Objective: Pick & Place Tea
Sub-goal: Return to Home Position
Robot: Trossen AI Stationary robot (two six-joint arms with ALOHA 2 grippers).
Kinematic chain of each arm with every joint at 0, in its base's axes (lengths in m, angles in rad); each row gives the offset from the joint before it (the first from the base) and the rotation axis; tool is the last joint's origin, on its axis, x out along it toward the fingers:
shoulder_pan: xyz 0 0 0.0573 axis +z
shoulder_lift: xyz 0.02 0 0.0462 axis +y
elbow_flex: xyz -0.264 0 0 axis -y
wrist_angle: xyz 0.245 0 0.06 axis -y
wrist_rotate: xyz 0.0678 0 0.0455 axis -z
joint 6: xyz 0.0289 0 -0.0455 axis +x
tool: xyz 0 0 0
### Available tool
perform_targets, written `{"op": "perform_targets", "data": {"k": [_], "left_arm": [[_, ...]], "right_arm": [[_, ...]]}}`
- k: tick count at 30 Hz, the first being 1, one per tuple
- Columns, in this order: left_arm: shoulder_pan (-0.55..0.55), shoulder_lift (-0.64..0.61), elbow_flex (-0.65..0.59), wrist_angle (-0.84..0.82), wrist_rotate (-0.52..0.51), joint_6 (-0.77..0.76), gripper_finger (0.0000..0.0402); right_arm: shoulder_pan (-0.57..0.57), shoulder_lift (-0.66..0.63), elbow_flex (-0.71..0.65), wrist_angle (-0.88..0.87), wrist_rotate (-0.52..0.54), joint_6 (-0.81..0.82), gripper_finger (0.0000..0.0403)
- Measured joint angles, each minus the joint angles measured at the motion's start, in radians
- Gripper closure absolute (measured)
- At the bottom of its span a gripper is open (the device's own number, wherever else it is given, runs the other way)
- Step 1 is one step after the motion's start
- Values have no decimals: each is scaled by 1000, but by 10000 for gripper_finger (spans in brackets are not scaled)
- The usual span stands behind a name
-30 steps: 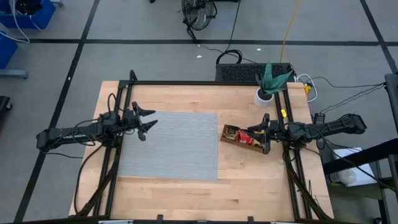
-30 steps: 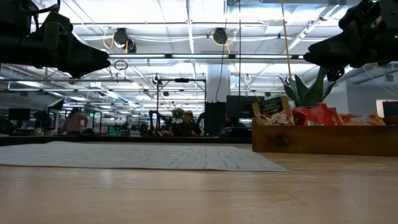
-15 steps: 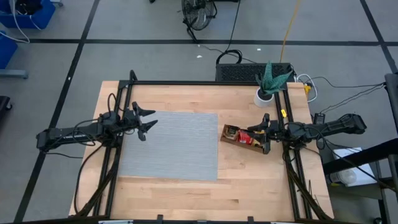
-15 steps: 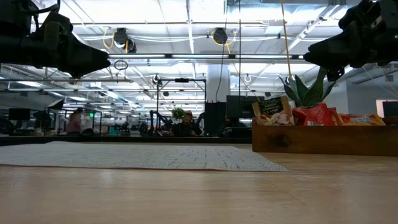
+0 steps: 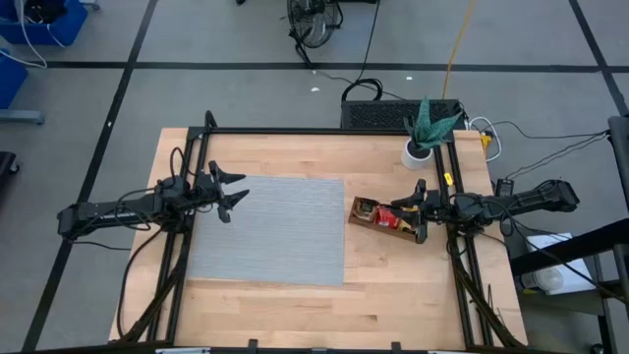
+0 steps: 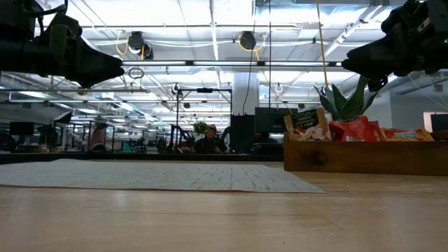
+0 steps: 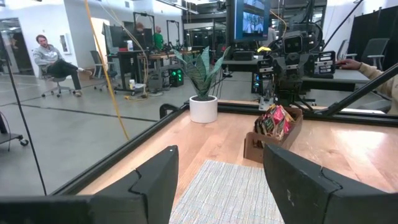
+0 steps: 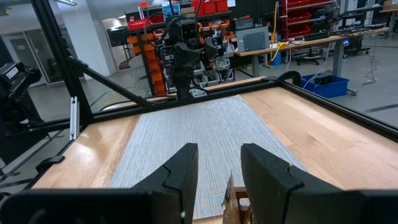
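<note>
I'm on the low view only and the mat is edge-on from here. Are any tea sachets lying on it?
Observer: None show on the grey mat in the high view. The tea sachets are in the wooden tray, just off the mat's right edge.
Operator: And the two dark shapes up top, open or shut?
Observer: Both open and holding nothing. The left gripper is over the mat's left edge and the right gripper is over the tray's right end.
</note>
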Motion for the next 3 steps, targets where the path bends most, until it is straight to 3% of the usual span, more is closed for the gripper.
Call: {"op": "perform_targets", "data": {"k": [3], "left_arm": [[0, 0, 0, 0, 0, 0, 167]], "right_arm": [[0, 0, 0, 0, 0, 0, 291]]}}
